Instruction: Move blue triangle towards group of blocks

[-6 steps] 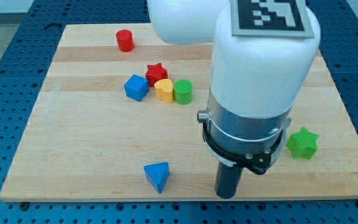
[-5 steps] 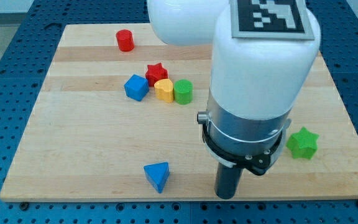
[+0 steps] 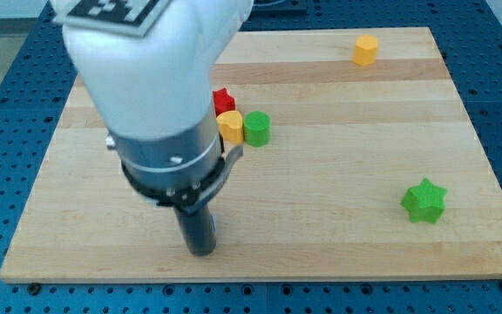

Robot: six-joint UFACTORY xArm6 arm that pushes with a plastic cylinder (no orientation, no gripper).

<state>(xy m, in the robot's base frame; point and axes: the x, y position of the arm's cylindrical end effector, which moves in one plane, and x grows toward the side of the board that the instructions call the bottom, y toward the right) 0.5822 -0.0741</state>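
The blue triangle does not show in the camera view; the arm's white and dark body covers the left middle of the board. My tip (image 3: 200, 251) rests on the board near the view's bottom left. The group shows in part above and to the right of the tip: a red star (image 3: 223, 98), half hidden by the arm, a yellow block (image 3: 230, 126) and a green cylinder (image 3: 256, 128) side by side.
A green star (image 3: 423, 201) lies at the view's right. A yellow block (image 3: 366, 50) sits near the top right corner of the wooden board (image 3: 347, 166). The arm hides much of the board's left half.
The arm has swung from the view's right to the left. The blue triangle, blue cube and red cylinder are now hidden behind it. The yellow block at top right is uncovered.
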